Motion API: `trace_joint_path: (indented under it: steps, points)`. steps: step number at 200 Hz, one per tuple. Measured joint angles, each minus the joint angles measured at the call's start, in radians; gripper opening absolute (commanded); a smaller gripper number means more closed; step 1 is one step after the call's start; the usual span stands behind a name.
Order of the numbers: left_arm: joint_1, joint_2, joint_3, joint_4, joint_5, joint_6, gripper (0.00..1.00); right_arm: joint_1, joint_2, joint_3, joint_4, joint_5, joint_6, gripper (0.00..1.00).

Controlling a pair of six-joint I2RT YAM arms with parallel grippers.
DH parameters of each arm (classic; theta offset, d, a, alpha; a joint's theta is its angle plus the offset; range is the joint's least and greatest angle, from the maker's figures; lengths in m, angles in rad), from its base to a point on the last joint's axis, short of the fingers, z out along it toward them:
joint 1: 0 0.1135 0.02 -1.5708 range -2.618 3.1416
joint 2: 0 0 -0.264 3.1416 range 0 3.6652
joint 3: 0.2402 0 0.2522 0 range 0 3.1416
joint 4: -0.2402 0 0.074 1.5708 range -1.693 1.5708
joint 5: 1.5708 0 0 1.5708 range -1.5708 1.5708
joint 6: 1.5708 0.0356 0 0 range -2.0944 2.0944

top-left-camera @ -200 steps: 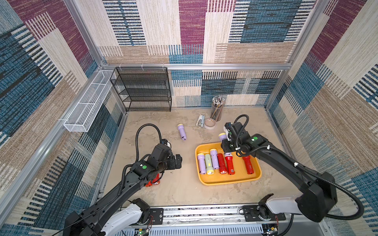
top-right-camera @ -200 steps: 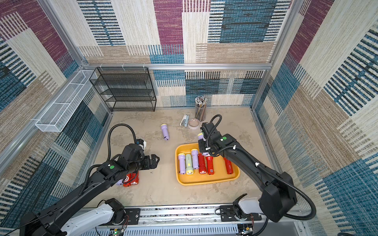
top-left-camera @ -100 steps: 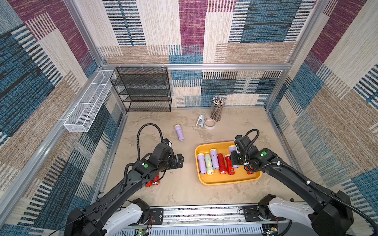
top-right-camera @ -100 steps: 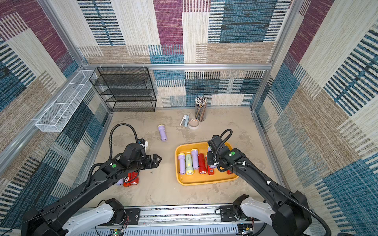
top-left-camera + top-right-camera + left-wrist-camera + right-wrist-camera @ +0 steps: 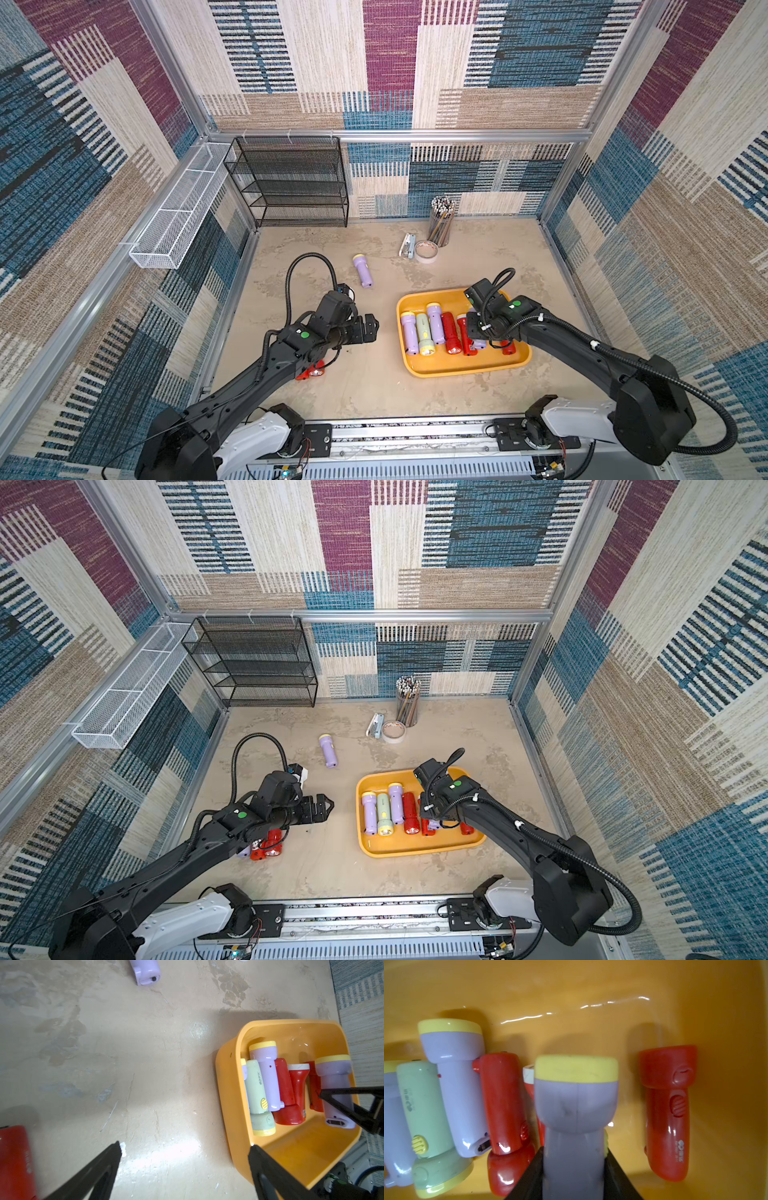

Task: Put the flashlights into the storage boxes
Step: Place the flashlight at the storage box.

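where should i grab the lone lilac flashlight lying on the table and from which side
Take the lone lilac flashlight by its slim handle, below the wider yellow head, from straight above, fingers across the barrel. It lies flat with nothing beside it.

We see glossy smooth plastic: rectangular yellow-orange tray (image 5: 591,991), lilac yellow-headed flashlight (image 5: 576,1101); beige tabletop (image 5: 145,1064) looks smooth, somewhat glossy.

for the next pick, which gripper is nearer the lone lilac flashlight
Left. The left gripper hangs in front of the lone lilac flashlight; the right gripper is farther, in the tray, holding another flashlight.
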Motion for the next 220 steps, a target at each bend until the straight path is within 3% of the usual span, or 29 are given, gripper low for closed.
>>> trace_joint_path:
  steps: [116, 136, 162, 190, 220]
  points:
    - [0.000, -0.018, 0.014, 0.011, 0.015, 0.047, 0.99, -0.071, 0.163, -0.007, 0.065, 0.022, -0.020, 0.46]
    - [0.000, -0.024, 0.014, 0.007, 0.011, 0.047, 0.99, -0.071, 0.168, -0.007, 0.075, 0.021, -0.028, 0.50]
    - [0.000, -0.027, 0.015, -0.004, 0.009, 0.047, 0.99, -0.072, 0.158, 0.003, 0.073, 0.026, -0.039, 0.63]
    - [0.000, -0.031, 0.028, -0.024, -0.004, 0.047, 0.99, -0.072, 0.106, 0.044, 0.053, 0.032, -0.039, 0.65]
    - [0.000, -0.040, 0.038, -0.041, -0.012, 0.047, 0.99, -0.071, 0.041, 0.105, 0.044, 0.018, -0.062, 0.75]
